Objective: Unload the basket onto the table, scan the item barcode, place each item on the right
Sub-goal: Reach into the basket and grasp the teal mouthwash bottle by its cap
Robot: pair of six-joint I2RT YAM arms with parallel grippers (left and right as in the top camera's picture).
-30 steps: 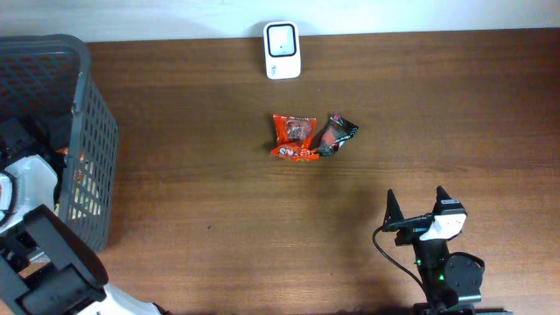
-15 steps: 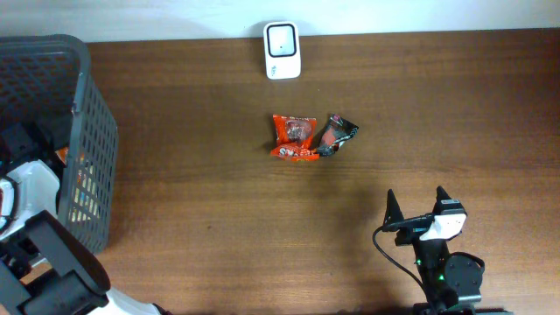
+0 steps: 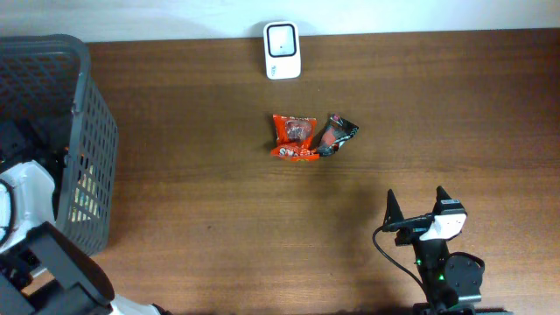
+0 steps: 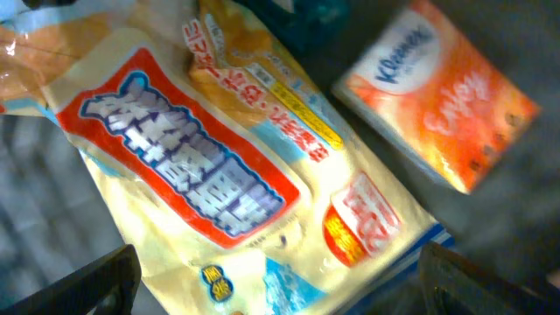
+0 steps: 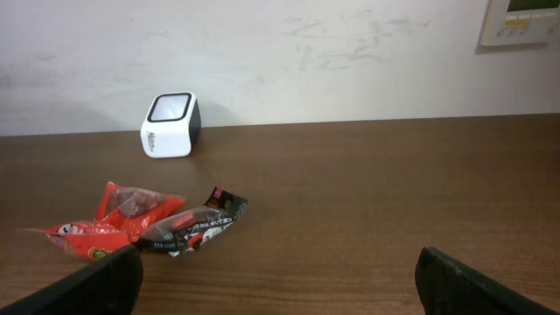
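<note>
My left gripper [image 4: 280,297] hangs open inside the grey basket [image 3: 87,131], its dark fingertips [image 4: 87,280] on either side of a cream snack bag [image 4: 219,166] with a red and blue label. Nothing is held. From overhead only the left arm [image 3: 26,197] shows at the basket's near side. The white barcode scanner [image 3: 282,38] [image 5: 170,125] stands at the table's far edge. My right gripper [image 3: 416,201] [image 5: 280,293] is open and empty over the near right of the table.
An orange Kleenex pack [image 4: 437,105] lies beside the snack bag in the basket. A red packet [image 3: 294,137] [image 5: 114,219] and a dark packet [image 3: 336,134] [image 5: 192,226] lie touching mid-table, in front of the scanner.
The left arm's white link has slid a little toward the near edge beside the basket. The right arm and the two packets have not moved.
</note>
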